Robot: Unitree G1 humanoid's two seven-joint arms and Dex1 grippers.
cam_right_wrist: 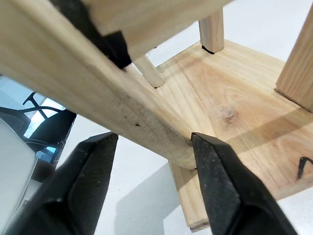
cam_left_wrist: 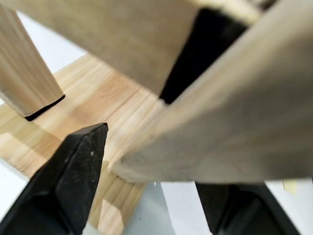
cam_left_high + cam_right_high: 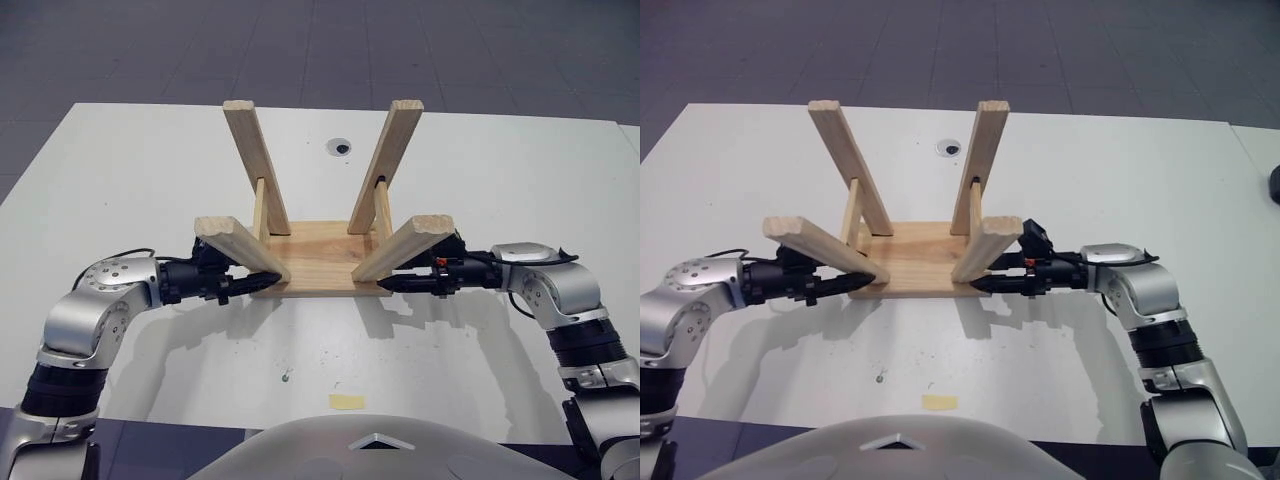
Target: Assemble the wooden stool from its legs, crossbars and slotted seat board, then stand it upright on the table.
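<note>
Mostly done | eyes: logged stool (image 3: 322, 240) inverted on table (image 3: 130, 170), seat board (image 3: 320, 262) down, four legs up | left wrist: saw left gripper (image 2: 151, 166) open-jawed astride near-left leg (image 2: 230, 117) | right wrist: saw right gripper (image 1: 152, 139) open-jawed astride near-right leg (image 1: 98, 83) | judged only uprighting left.

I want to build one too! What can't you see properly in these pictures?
Seat board: its face lying on the table is hidden, eye views.
Left crossbar: near end hidden behind the near left leg, eye views.
Speck on the table: too small to identify, eye views.
Near left leg: cut off by left wrist view's edges.
</note>
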